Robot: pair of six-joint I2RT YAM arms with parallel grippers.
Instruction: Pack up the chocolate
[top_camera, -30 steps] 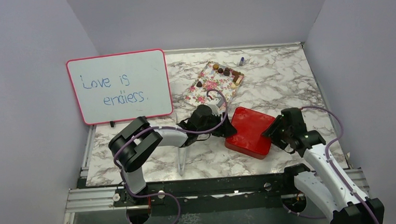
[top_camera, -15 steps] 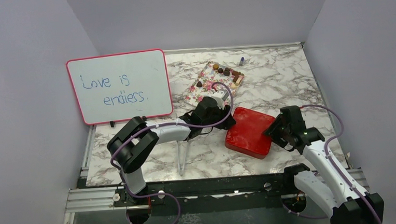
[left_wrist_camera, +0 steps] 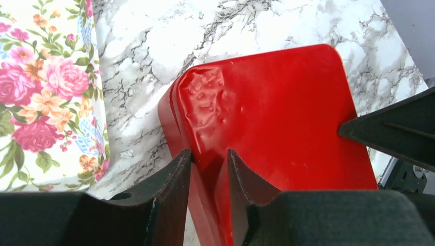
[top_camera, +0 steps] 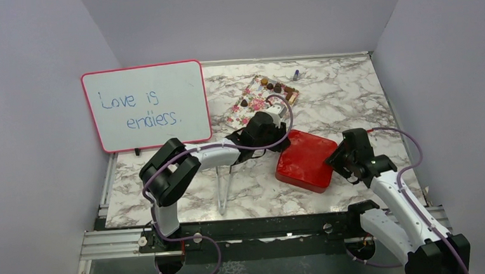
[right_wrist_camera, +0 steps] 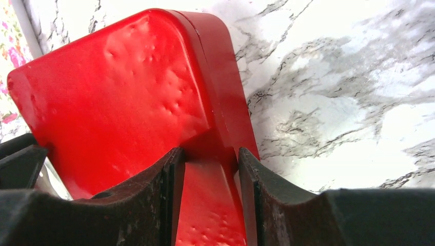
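Two narrow pinches on one glossy red dented box (top_camera: 305,160) with rounded corners, mid-table: left gripper (left_wrist_camera: 208,169) clamped on the rim at its left end, right gripper (right_wrist_camera: 205,166) clamped on the rim partway along the opposite side, only a thin strip of red between each pair of fingers. Probably lid removal, so raise both ends together, slowly and level, steering clear of the floral-print tray (top_camera: 246,111) just beyond, with small brown and cream chocolates (top_camera: 278,87) clustered at its far end. Impossible to tell lid from base inside either pinch; box interior hidden; no chocolates in either wrist view.
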